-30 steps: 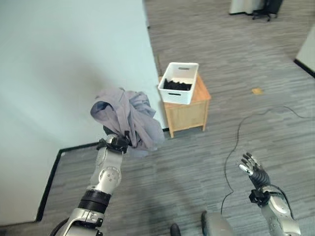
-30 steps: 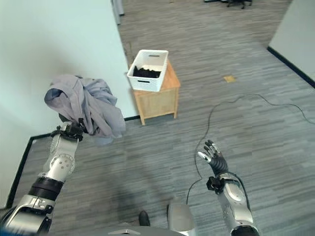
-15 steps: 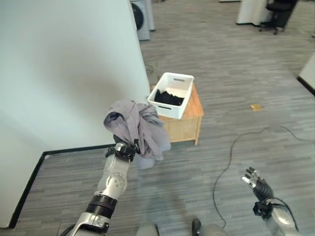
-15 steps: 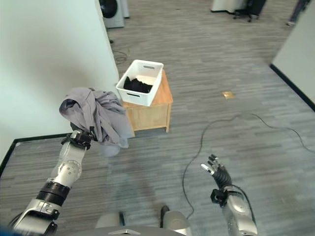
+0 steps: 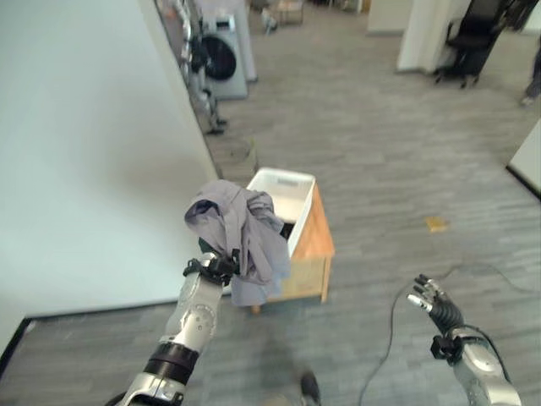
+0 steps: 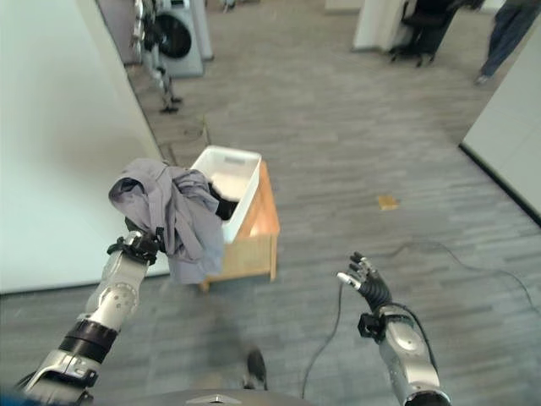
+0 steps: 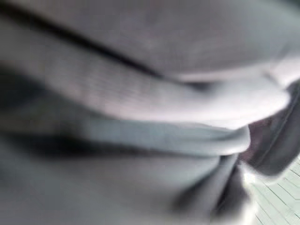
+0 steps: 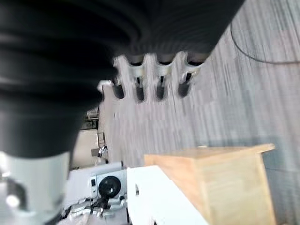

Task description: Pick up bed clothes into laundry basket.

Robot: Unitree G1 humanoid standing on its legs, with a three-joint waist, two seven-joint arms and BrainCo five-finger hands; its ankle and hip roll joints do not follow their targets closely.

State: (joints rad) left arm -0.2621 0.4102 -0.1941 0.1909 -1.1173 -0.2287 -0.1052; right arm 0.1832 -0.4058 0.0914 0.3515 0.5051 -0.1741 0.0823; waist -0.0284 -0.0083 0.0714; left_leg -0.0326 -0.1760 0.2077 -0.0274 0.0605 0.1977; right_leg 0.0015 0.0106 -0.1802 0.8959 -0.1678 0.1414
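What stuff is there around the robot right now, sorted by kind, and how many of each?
Grey clothes bundle, held up by the left robot hand: 1
White laundry basket: 1
Wooden side table: 1
Washing machine: 1
Office chair: 1
Total: 5

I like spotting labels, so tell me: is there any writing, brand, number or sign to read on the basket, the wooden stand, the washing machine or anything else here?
None can be read.
White laundry basket: no print visible.
Wooden stand: plain.
Washing machine: any marking too small to read.
Grey clothes: no label visible.
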